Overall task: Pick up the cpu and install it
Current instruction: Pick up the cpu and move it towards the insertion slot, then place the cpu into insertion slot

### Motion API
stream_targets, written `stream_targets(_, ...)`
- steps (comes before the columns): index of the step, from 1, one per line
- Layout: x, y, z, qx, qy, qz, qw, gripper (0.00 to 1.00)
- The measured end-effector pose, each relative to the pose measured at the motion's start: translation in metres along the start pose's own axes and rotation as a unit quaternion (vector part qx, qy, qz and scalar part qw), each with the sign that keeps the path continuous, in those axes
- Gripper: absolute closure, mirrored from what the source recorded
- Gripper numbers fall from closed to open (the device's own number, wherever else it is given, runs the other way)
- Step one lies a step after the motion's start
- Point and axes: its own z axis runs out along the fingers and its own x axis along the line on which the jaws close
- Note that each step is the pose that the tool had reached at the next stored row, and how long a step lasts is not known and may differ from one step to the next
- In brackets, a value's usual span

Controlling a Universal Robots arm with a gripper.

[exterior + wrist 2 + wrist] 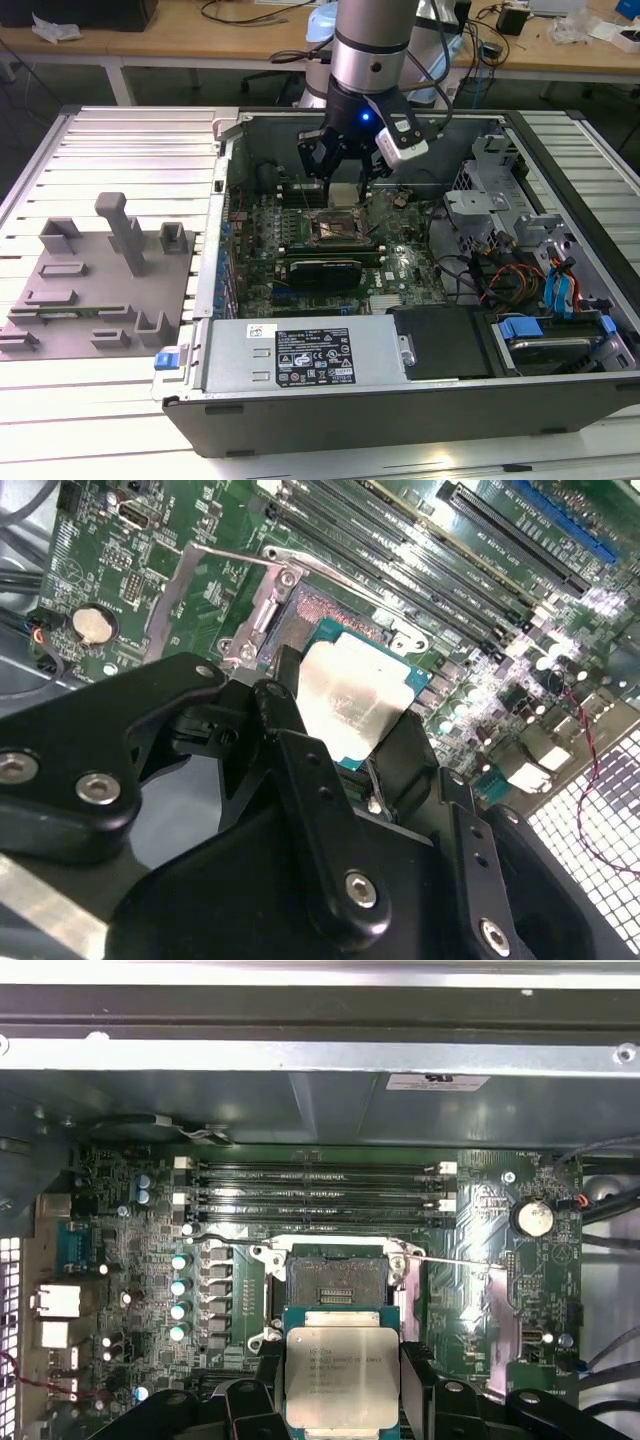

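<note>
My gripper (346, 172) hangs inside the open computer case (300, 420), shut on the cpu (344, 193). In both wrist views the cpu (355, 705) (340, 1370) is a flat square chip with a silvery top and a green edge, held by two opposite sides between the black fingers (290, 725) (415, 1385). It hovers level, a little above the motherboard. The open socket (338, 228) (335, 1280) (320, 615) lies just beyond the chip, its metal frame lifted back and its contact field bare.
The socket's thin wire lever (455, 1261) sticks out sideways. Memory slots (315, 1190) and a coin battery (532, 1218) border the socket. Drive cage (500, 200) and cables (520, 280) fill the exterior view's right. A grey fixture plate (100, 290) sits at its left.
</note>
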Motion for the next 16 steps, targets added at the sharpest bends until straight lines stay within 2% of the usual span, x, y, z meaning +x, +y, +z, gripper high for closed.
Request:
stream_targets(7, 0.0043, 0.0017, 0.0038, -0.0007, -0.0013, 0.0, 1.0, 0.45)
stream_targets(16, 0.0043, 0.0018, 0.0045, -0.0007, -0.0013, 0.0, 1.0, 0.45)
